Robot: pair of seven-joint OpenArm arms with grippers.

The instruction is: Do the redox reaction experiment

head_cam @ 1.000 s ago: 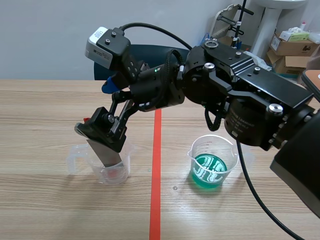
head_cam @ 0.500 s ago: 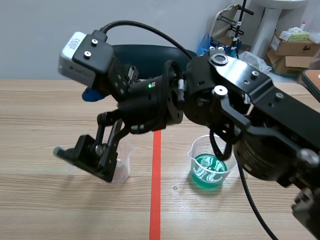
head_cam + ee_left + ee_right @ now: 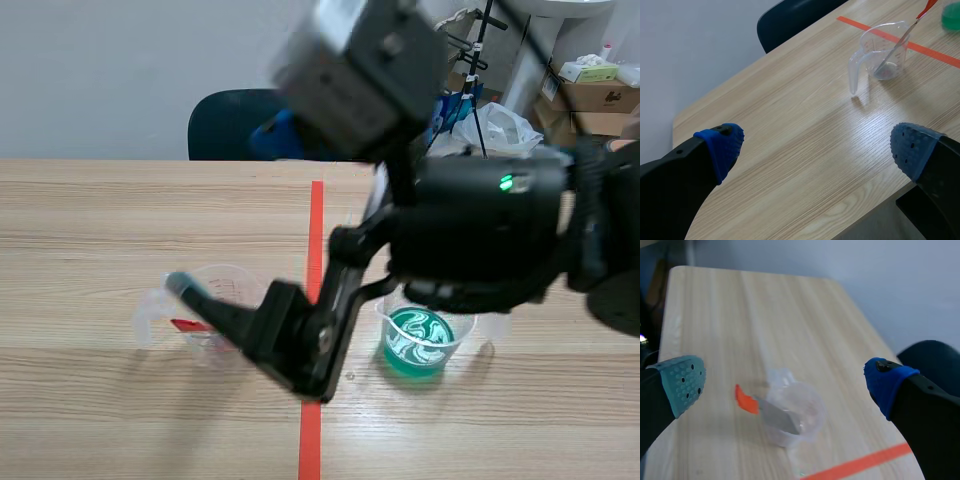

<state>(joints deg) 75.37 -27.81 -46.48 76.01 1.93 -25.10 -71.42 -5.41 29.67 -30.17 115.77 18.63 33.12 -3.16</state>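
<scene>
Standing beaker: clear plastic beaker (image 3: 215, 305) with a handle, a spout and a printed scale. It sits left of centre in the scene view, just left of the tape line (image 3: 312, 230).
Spatula: flat grey blade with a red handle (image 3: 767, 410). It leans in the clear beaker, blade down inside and the red end sticking out past the rim.
Green beaker: same clear type (image 3: 420, 335), with shallow green liquid showing pale swirls. It stands right of the tape line, lower right of centre, well apart from the clear beaker.
Right gripper: (image 3: 785, 385) jaws spread wide with nothing between them; one pad is teal, the other blue. In its wrist view the clear beaker and spatula lie below, between the fingers. In the scene view the arm comes in from the right and crosses the tape line low in the frame.
Left gripper: (image 3: 815, 150) jaws wide apart, blue pads, empty. It is over the table edge, with the clear beaker well ahead.
Chair: dark (image 3: 235, 125), behind the table at upper left of centre.
</scene>
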